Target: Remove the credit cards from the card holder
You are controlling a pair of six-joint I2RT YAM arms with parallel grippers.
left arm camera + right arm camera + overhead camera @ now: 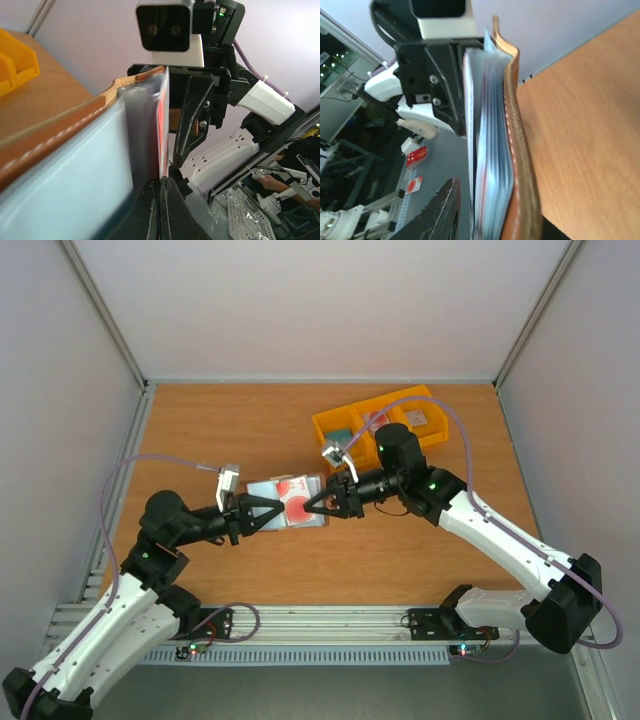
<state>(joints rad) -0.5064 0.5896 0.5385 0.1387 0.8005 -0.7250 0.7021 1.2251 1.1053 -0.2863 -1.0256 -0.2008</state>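
My left claw was pressed together on the thin edge of a credit card. From my left wrist that card showed only as a glossy red sliver, edge-on, running up the middle of the frame. Beside it stood a cloudy clear sleeve, then the smooth grey-blue lining, then the brown leather back of the card holder with its pale stitching along the rim. The holder lay open at the middle of the top view, between my two claws, its leather side toward the wood-grain counter. From above, a pale card with a red round spot showed inside it; whether that was the card I pinched I could not tell. My right claw was spread around the holder's opposite edge. In my right wrist view one matte black finger rose at the lower left, a sliver apart from the fanned blue-white layers. The other finger was almost wholly hidden behind the curved leather at the lower right. The layers there blurred together, so I could not count them. In the upper right of the top view sat a yellow plastic bin, partly covered by my right arm, its small contents too small to make out.
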